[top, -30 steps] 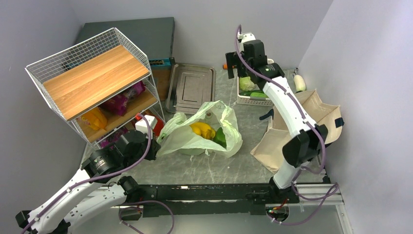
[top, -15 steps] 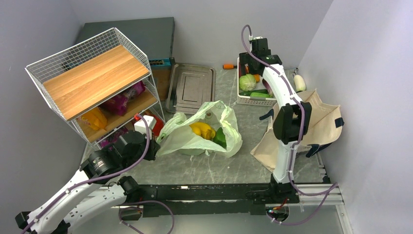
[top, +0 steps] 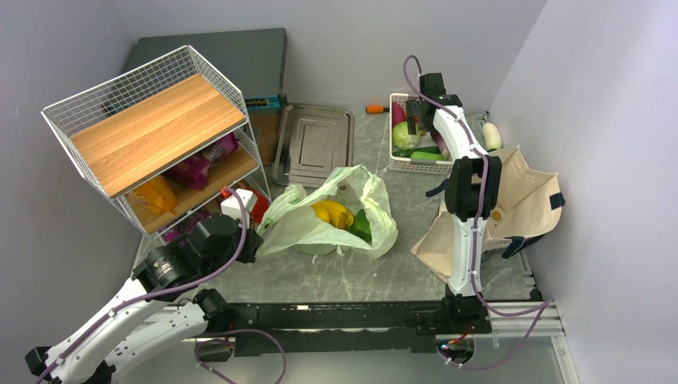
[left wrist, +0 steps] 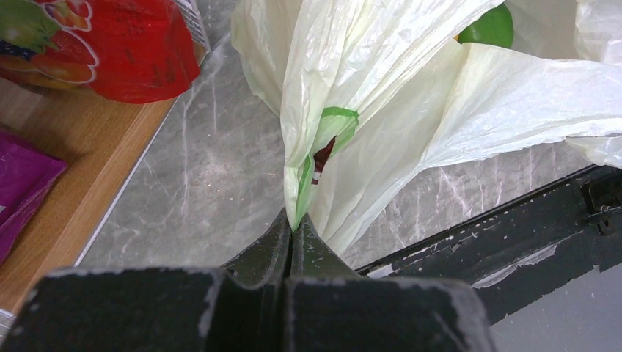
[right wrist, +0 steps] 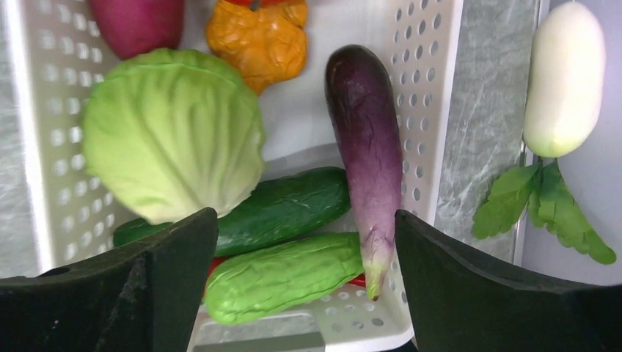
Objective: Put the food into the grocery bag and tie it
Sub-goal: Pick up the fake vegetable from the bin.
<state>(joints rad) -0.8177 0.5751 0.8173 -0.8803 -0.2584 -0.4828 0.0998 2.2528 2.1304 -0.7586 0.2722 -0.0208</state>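
Observation:
The pale-green grocery bag (top: 297, 222) lies open mid-table with yellow bananas (top: 332, 213) and a glossy green fruit (top: 361, 226) inside. My left gripper (top: 253, 240) is shut on the bag's left edge; the wrist view shows the plastic (left wrist: 381, 110) pinched between the closed jaws of the left gripper (left wrist: 293, 226), and the green fruit (left wrist: 488, 28) beyond. My right gripper (top: 413, 120) hangs open and empty over the white basket (top: 416, 169). In its wrist view the right gripper (right wrist: 301, 242) is above a cucumber (right wrist: 293, 205), a light-green gourd (right wrist: 286, 275), a cabbage (right wrist: 172, 132) and an eggplant (right wrist: 367, 147).
A wire rack with wooden shelves (top: 152, 120) stands at left, a red carton (top: 240, 202) by its foot. A metal tray (top: 313, 142) lies at the back. A beige tote (top: 512, 200) lies at right, a white radish (top: 491, 136) behind it.
My right arm has swung right and toward the front, over the white basket, and come down. The left gripper and the bag have not moved.

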